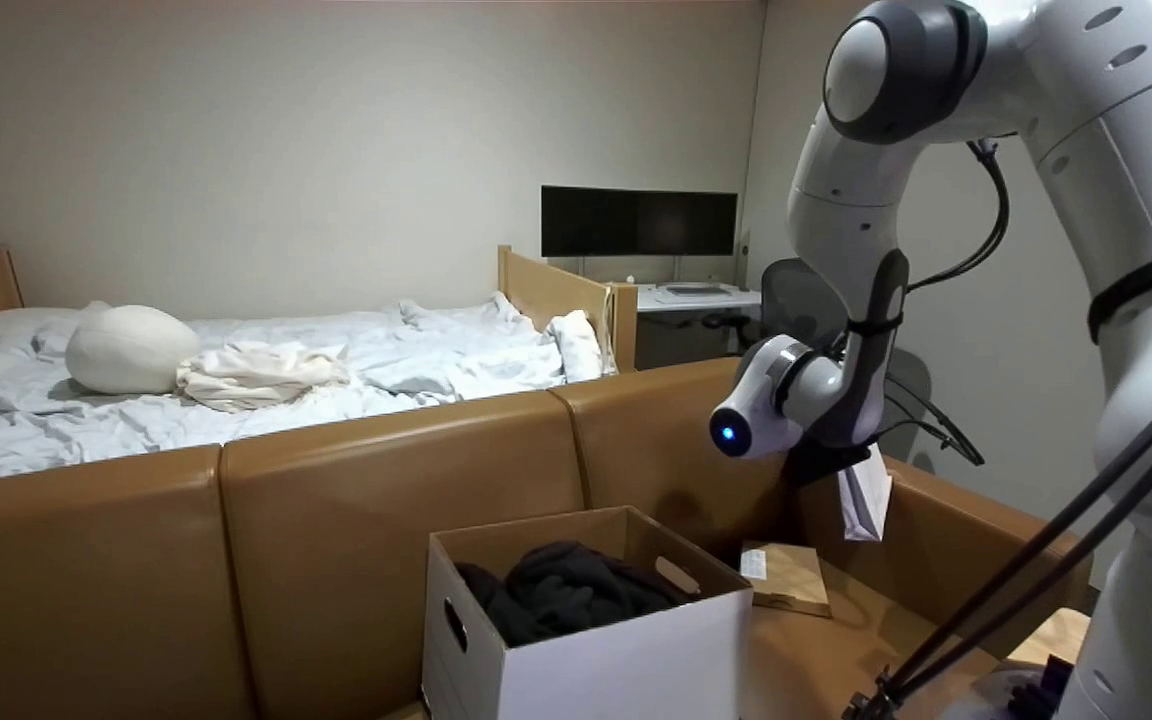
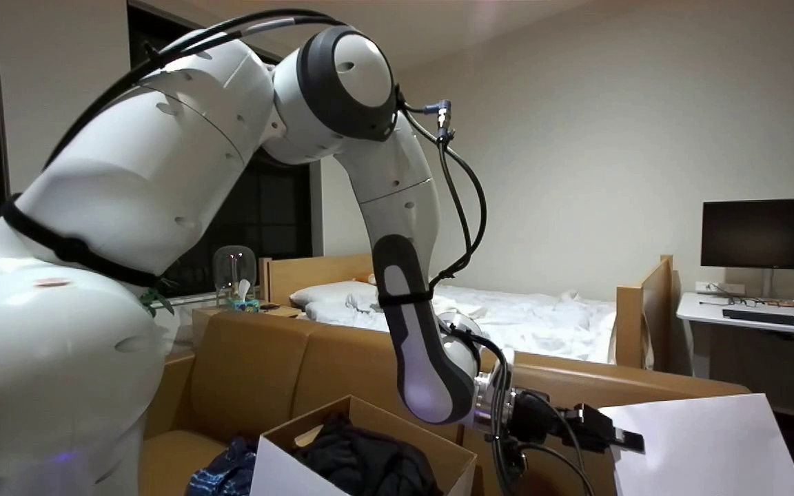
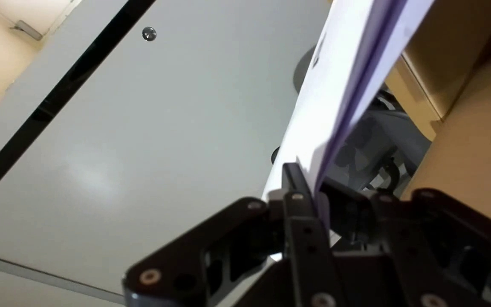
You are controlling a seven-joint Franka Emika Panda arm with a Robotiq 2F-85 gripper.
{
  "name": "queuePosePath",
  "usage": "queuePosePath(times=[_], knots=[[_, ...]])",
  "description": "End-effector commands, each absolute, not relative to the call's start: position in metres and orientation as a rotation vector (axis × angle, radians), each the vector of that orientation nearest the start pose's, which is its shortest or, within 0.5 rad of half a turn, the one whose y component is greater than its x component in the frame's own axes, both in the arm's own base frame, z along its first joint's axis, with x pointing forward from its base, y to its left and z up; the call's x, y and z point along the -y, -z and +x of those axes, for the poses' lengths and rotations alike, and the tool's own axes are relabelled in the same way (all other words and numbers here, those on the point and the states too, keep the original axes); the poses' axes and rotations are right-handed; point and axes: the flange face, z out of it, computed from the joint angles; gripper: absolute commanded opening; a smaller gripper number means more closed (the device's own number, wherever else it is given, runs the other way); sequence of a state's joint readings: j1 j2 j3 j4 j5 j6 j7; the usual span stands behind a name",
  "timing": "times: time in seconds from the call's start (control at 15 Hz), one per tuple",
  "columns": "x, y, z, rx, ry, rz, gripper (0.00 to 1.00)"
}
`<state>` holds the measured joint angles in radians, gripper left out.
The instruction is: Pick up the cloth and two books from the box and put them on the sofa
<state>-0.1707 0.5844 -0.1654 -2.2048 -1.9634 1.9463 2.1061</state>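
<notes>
We saw the hand clamped to a white book by one edge — likely leaving the rest free for the sofa. Dark cloth lay in the box.

1. We see the box cut off at the bottom in both exterior views
2. We cannot tell what lies beneath the dark cloth inside it
3. In an exterior view, the bottom edge crops the white book and blue patterned fabric
4. Behind that book, we lose the far finger of the gripper
5. We find the label on the carton too small to read
</notes>
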Motion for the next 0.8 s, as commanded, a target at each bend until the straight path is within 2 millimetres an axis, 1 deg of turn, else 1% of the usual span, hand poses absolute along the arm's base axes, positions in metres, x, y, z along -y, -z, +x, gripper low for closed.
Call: queuePosePath(times=[0.0, 0.13, 0.27, 0.33, 0.47, 0.53, 0.73], knots=[[0.231, -0.117, 0.479, 0.694, -0.768, 1.681, 0.01], [0.221, -0.125, 0.493, 0.767, -0.795, 1.693, 0.01], [0.206, -0.135, 0.510, 0.858, -0.813, 1.726, 0.01], [0.195, -0.139, 0.518, 0.893, -0.833, 1.746, 0.01], [0.187, -0.137, 0.533, 0.914, -0.865, 1.754, 0.01], [0.186, -0.134, 0.539, 0.911, -0.877, 1.754, 0.01], [0.190, -0.124, 0.551, 0.898, -0.889, 1.735, 0.01]])
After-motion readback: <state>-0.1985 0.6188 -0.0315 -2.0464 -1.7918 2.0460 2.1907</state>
